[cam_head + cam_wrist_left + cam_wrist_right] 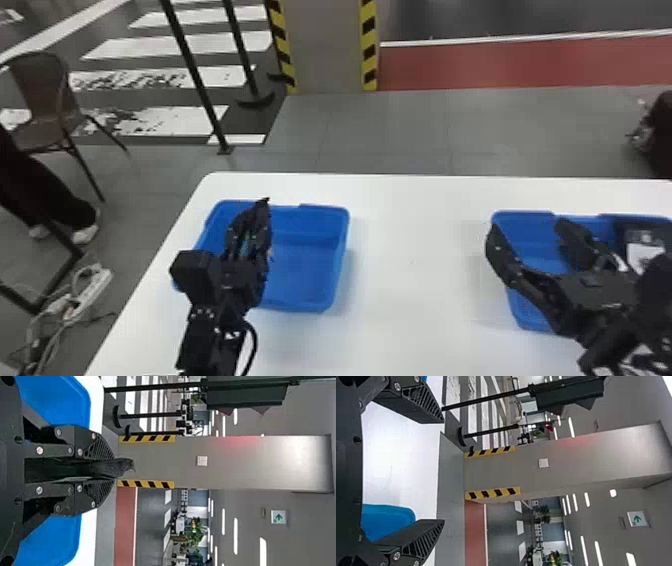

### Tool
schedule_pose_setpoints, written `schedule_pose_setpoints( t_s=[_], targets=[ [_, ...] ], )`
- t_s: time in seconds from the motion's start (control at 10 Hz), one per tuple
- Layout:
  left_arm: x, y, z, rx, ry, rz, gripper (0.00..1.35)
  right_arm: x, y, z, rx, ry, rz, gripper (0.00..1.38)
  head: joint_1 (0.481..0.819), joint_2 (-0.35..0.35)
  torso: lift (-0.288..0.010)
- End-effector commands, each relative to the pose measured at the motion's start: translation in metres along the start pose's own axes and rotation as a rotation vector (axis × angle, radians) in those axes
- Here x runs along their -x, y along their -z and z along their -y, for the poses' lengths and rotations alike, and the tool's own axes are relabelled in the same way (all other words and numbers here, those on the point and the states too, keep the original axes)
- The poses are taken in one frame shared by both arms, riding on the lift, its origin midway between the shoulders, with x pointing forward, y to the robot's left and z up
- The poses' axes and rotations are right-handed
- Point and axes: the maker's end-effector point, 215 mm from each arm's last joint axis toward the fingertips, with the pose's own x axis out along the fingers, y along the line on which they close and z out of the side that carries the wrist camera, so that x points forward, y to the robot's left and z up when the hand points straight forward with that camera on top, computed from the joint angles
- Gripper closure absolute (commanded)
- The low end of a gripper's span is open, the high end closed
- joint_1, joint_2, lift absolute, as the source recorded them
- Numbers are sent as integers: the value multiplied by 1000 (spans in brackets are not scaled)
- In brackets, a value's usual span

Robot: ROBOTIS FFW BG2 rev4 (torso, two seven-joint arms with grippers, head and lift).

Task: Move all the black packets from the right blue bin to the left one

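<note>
1. Black, thin and wrinkled, one packet (121,467) is pinched between the close-set fingers of the left gripper (263,206), over the left blue plastic bin (307,272).
2. Dark packets with white labels (644,239) lie at the far right of the right blue plastic bin (525,219). The right gripper (527,225), fingers wide apart, covers part of that bin; I cannot tell how many packets it holds.
3. Both bins rest on a smooth white table (400,270), well apart.
4. Beyond are grey floor tiles (390,130), a grey pillar edged in yellow and black (327,45), slim black posts (192,65), a brown chair (42,95) and a white power strip (90,291).
</note>
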Motion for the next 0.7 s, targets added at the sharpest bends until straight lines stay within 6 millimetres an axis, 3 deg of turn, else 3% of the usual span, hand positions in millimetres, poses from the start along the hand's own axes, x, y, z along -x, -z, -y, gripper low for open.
schedule_pose_setpoints(
  t_s=[0.0,0.1,0.3,0.4,0.6],
  targets=[
    [2,6,-1,28,-3,-8,292,3,4,17,-8,27,-46,137,695,166,-110],
    [2,1,7,64,13,10,76,5,4,30,0,46,-66,140,695,154,-110],
    [7,-14,29,136,58,62,151,13,23,58,-42,92,-166,144,695,123,-110],
    [11,-22,35,160,67,82,153,17,21,76,-20,131,-193,144,695,93,-110],
    [21,-33,41,166,80,96,148,17,37,132,12,239,-302,139,695,44,-110]
  ],
)
